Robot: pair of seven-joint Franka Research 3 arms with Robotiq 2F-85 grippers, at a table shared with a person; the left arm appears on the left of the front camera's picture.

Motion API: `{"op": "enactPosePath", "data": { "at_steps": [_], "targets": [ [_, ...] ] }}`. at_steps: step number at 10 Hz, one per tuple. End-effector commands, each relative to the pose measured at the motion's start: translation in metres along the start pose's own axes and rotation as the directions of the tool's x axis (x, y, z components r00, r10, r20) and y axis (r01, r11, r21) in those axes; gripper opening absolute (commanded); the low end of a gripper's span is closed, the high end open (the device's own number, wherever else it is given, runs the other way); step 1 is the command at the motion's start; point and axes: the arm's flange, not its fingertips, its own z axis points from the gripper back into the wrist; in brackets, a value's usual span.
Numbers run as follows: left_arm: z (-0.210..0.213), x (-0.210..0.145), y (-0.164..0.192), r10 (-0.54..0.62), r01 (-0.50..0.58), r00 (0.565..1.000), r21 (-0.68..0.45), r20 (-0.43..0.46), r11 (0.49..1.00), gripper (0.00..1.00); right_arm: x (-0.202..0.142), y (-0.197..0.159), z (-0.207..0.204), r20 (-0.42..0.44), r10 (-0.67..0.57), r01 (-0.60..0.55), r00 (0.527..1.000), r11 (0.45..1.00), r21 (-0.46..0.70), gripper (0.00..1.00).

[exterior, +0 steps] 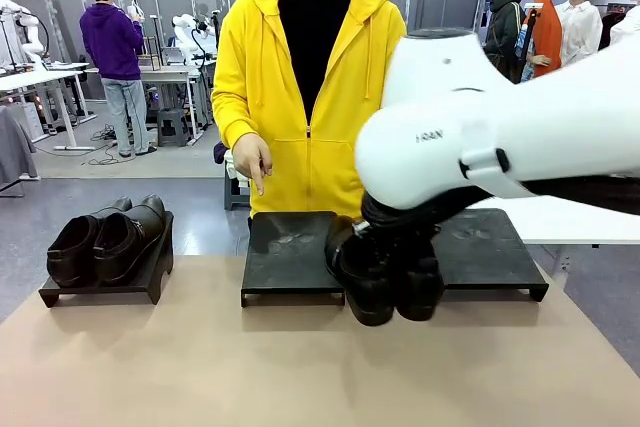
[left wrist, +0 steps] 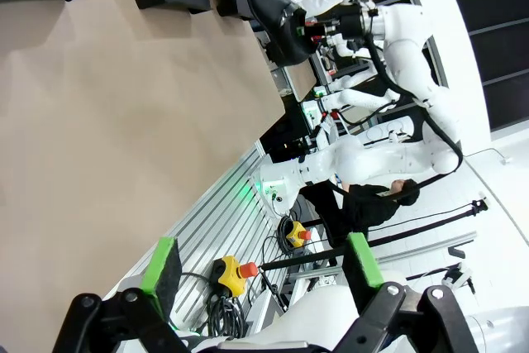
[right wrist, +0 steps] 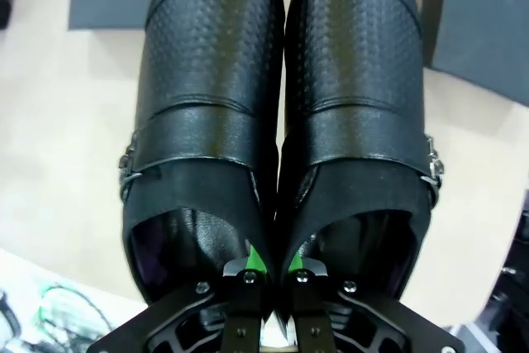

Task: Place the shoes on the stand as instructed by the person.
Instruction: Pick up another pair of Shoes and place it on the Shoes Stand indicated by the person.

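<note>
Black shoes (right wrist: 215, 105) pinched by right fingers (right wrist: 254, 263) (wrist view: buckles (right wrist: 130, 167)), person (exterior: 310, 97) pointing

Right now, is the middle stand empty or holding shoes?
Empty: the middle stand shows a bare black top; the right gripper holds a pair of shoes beside it.

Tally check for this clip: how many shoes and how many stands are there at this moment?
Shoes: 4 - resting pair on the left stand, held pair pinched in the right gripper
Stands: 3 - left stand, middle stand, right stand
Total: 7
</note>
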Motion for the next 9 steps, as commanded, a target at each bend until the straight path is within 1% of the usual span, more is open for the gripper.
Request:
{"op": "enactPosePath", "data": {
  "at_steps": [1, 2, 3, 5, 6, 7, 8, 9],
  "targets": [
    [0.001, -0.002, -0.002, -0.019, 0.019, 1.000, -0.010, -0.002, 1.000, 1.00, 0.037, 0.041, 0.004, 0.042, -0.088, 0.089, 0.995, 0.996, -0.015, 0.07],
    [0.001, -0.002, -0.002, -0.019, 0.019, 1.000, -0.010, -0.002, 1.000, 1.00, 0.048, 0.057, 0.003, 0.073, -0.105, 0.107, 0.992, 0.994, -0.022, 0.07],
    [0.001, -0.002, -0.002, -0.019, 0.019, 1.000, -0.010, -0.002, 1.000, 1.00, 0.059, 0.071, -0.001, 0.082, -0.121, 0.121, 0.989, 0.993, 0.004, 0.07],
    [0.001, -0.002, -0.002, -0.019, 0.019, 1.000, -0.010, -0.002, 1.000, 1.00, 0.083, 0.092, -0.019, 0.155, -0.158, 0.158, 0.975, 0.987, 0.011, 0.07],
    [0.001, -0.002, -0.002, -0.019, 0.019, 1.000, -0.010, -0.002, 1.000, 1.00, 0.094, 0.096, -0.030, 0.175, -0.190, 0.185, 0.966, 0.982, 0.046, 0.07],
    [0.001, -0.002, -0.002, -0.019, 0.019, 1.000, -0.010, -0.002, 1.000, 1.00, 0.102, 0.100, -0.042, 0.188, -0.195, 0.186, 0.962, 0.980, 0.067, 0.07],
    [0.001, -0.002, -0.002, -0.019, 0.019, 1.000, -0.010, -0.002, 1.000, 1.00, 0.111, 0.105, -0.056, 0.221, -0.177, 0.167, 0.959, 0.984, 0.063, 0.07],
    [0.001, -0.002, -0.002, -0.019, 0.019, 1.000, -0.010, -0.002, 1.000, 1.00, 0.120, 0.107, -0.065, 0.236, -0.193, 0.182, 0.953, 0.981, 0.065, 0.07]
  ]
}}
